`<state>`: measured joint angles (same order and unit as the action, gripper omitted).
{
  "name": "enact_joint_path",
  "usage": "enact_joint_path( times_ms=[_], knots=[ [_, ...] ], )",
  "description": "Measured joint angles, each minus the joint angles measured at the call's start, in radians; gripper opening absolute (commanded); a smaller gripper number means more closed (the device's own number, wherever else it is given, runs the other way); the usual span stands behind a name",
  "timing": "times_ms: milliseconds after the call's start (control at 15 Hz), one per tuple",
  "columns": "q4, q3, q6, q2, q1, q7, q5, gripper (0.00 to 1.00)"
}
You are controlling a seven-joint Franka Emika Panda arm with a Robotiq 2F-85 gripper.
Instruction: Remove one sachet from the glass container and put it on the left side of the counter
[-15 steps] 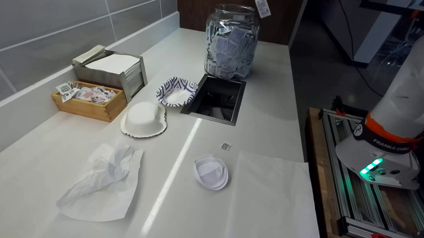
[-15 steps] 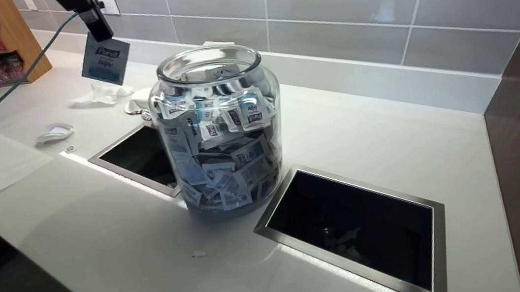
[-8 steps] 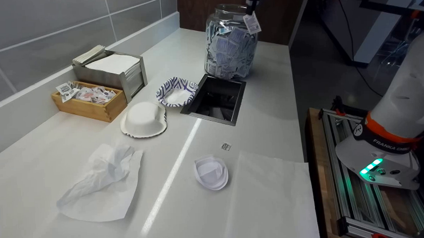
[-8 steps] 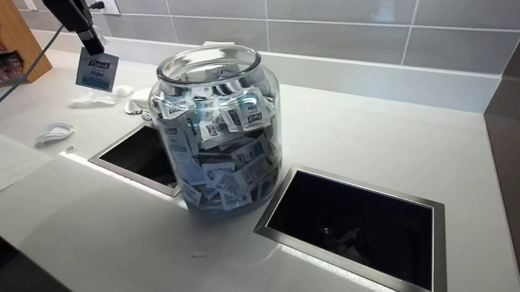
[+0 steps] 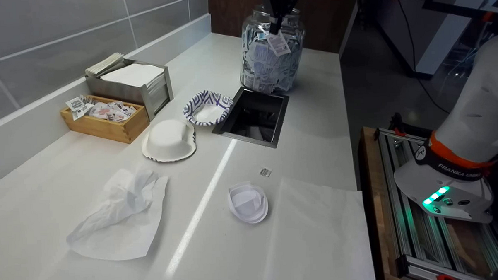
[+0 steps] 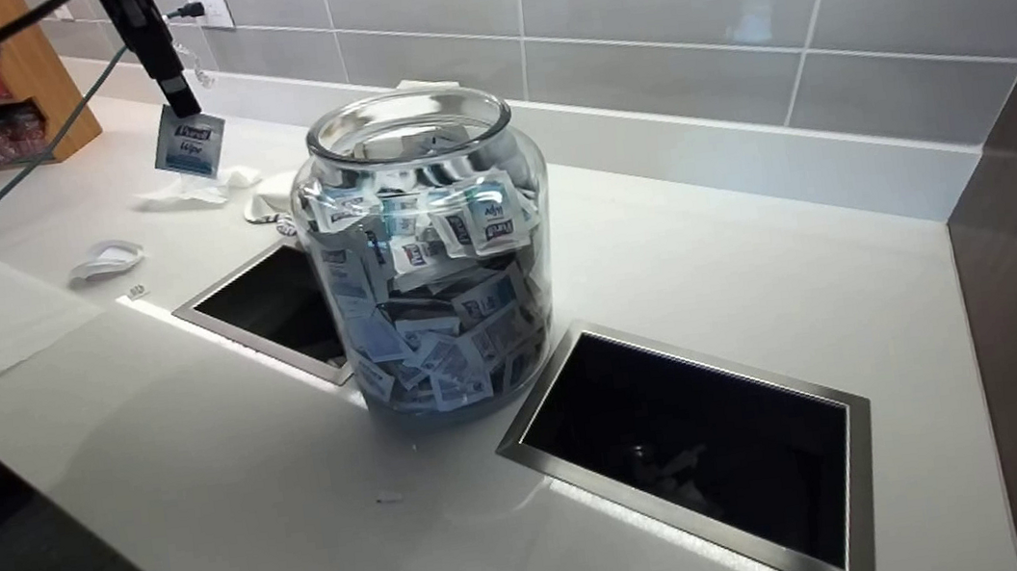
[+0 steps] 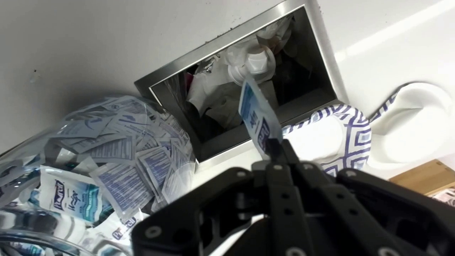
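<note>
My gripper (image 5: 275, 30) is shut on a sachet (image 5: 279, 44), a small white and blue square packet hanging below the fingertips. In an exterior view the gripper (image 6: 182, 110) and the sachet (image 6: 189, 145) are in the air beside the jar, above the counter (image 6: 255, 511). In the wrist view the fingers (image 7: 280, 146) pinch one end of the sachet (image 7: 256, 113), which points over the counter opening. The glass container (image 6: 411, 154), a wide jar full of similar sachets, stands upright and open. It also shows in the wrist view (image 7: 46, 239).
A dark rectangular opening with a metal rim (image 5: 245, 141) lies in front of the jar; another (image 6: 862, 475) is behind it. Paper bowls (image 5: 169, 140), a crumpled napkin (image 5: 123, 215), a folded paper cup (image 5: 248, 202), a wooden box (image 5: 108, 130) and a napkin holder (image 5: 160, 93) stand on the counter.
My gripper has carried the held sachet leftward and lower in an exterior view, so it now appears in front of the jar. The jar and other counter items have not moved.
</note>
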<state>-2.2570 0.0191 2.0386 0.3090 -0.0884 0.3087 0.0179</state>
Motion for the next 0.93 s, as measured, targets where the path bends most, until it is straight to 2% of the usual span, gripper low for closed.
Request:
enact_joint_path(
  times_ms=[467,933],
  knots=[
    [0.003,-0.001,0.006,0.000,0.000,-0.016,0.000,0.00],
    [0.043,-0.066,0.080,-0.089,0.127,-0.147,-0.100,0.00]
  ],
)
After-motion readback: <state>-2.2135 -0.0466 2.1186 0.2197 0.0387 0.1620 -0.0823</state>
